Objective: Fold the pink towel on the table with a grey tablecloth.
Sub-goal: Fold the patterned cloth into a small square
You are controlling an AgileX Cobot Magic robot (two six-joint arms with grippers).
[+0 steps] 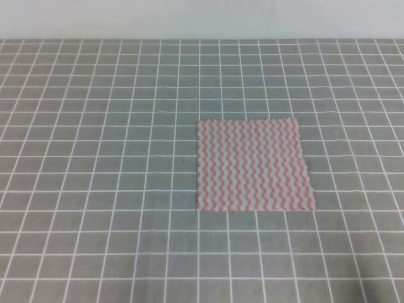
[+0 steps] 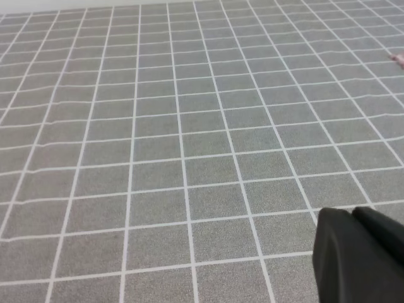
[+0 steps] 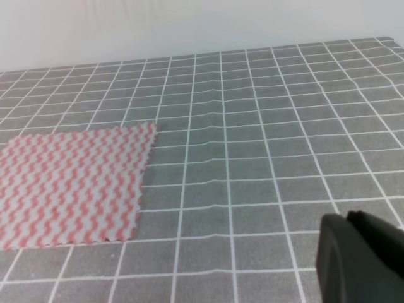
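Observation:
The pink towel (image 1: 252, 165) lies flat and unfolded, a little right of the middle of the table with a grey tablecloth (image 1: 95, 158). Neither gripper appears in the exterior high view. In the right wrist view the pink towel (image 3: 69, 186) is at the left, well away from a black finger (image 3: 360, 259) of my right gripper at the bottom right corner. The left wrist view holds mostly bare grid cloth (image 2: 158, 158), a sliver of the pink towel (image 2: 398, 59) at the right edge, and a black finger (image 2: 356, 255) of my left gripper at the bottom right. Nothing shows between the fingers.
The tablecloth's far edge meets a pale wall (image 1: 202, 19) at the back. Slight wrinkles run across the cloth (image 3: 208, 126) to the right of the towel.

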